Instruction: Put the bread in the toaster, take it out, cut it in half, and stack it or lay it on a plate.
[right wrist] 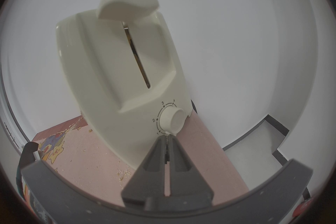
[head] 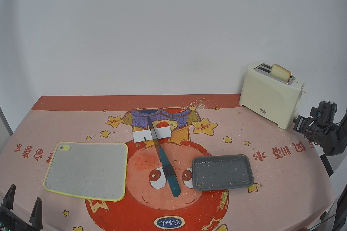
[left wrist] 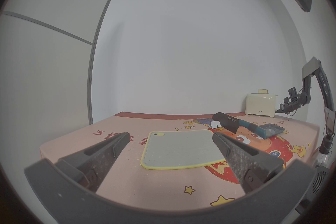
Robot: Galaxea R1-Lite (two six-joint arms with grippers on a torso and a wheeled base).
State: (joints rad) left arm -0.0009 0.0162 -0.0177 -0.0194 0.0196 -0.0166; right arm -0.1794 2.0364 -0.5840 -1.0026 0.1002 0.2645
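We see the bread (head: 280, 72) poking from the toaster (head: 269, 98). Our right gripper (right wrist: 167, 139), fingers pressed together, sits by its dial (right wrist: 174, 120). Our left gripper (left wrist: 170, 135) has fingers spread.

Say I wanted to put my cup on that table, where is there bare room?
The widest bare stretch is the far left, between the cutting board and the red back strip of the table. Another lies between the tray and the toaster. The middle is crowded: the knife lies between board and tray, its blade across a white card.
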